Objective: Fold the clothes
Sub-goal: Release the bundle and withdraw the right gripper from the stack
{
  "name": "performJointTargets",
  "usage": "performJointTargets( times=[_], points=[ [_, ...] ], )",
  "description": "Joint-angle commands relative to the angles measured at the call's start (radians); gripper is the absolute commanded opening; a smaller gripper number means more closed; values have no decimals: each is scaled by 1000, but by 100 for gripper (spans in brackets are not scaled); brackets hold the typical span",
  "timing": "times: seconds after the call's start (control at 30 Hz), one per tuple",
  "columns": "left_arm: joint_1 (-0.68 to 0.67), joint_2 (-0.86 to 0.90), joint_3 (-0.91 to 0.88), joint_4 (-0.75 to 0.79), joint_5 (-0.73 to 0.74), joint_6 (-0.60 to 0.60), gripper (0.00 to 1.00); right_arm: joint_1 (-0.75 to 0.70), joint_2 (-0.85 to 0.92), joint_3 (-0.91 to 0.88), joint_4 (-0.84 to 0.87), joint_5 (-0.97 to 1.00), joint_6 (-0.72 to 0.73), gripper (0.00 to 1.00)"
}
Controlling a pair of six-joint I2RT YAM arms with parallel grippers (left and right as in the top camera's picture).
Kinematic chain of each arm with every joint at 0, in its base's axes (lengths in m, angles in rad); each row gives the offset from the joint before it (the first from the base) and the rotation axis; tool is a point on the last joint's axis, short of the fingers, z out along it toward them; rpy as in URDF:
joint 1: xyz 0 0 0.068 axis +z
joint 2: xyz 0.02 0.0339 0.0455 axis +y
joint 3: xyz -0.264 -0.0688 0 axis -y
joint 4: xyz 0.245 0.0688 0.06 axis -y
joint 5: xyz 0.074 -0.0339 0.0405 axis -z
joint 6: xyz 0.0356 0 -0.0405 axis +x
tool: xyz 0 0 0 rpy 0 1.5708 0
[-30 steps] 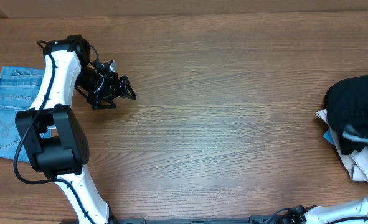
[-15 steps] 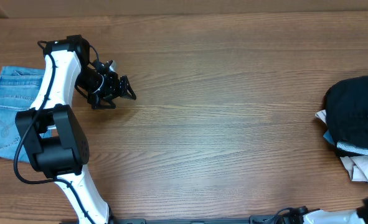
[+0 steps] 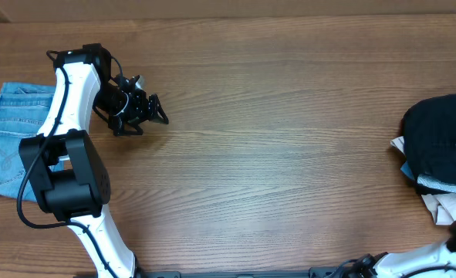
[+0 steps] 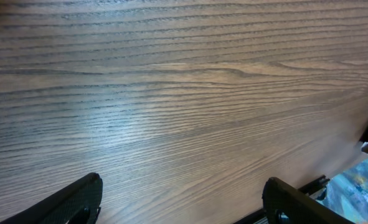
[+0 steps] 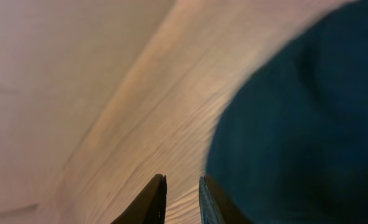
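The black top (image 3: 442,139) lies as a rounded heap at one end of the worktop (image 3: 289,154), partly cut by the border of the overhead view. Crumpled white pieces (image 3: 446,205) touch the top on its side toward the robot bases. A small light-blue piece (image 3: 407,167) shows at the edge of the top. The denim jeans (image 3: 4,147) lie flat at the end of the worktop opposite to the top, well apart from it, and the left arm (image 3: 69,100) passes over a part of them.

The left hand (image 3: 159,110) is well apart from the top and much nearer to the jeans, with its fingers pointing toward the top. It is open: in the left wrist view the two fingers stand wide from each other, only bare wood is between them, and it grips nothing.

The right hand (image 5: 182,180) is close to the top. The right wrist view is blurred, but the two fingertips show only a thin gap between them, so this hand is almost closed and holds nothing. The dark cloth of the top lies just beside one fingertip; I cannot tell if they touch.
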Motion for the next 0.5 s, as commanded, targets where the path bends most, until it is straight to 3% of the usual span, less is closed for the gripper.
performJointTargets(
  times=[0.0, 0.27, 0.47],
  points=[
    [4, 7, 11, 0, -6, 19, 85, -45, 131, 4, 16, 23, -15, 22],
    [3, 7, 11, -12, -25, 19, 85, -203, 371, 3, 40, 24, -15, 26],
    [3, 7, 11, -13, -24, 18, 85, -228, 423, 4, 33, -8, -14, 33]
  ],
)
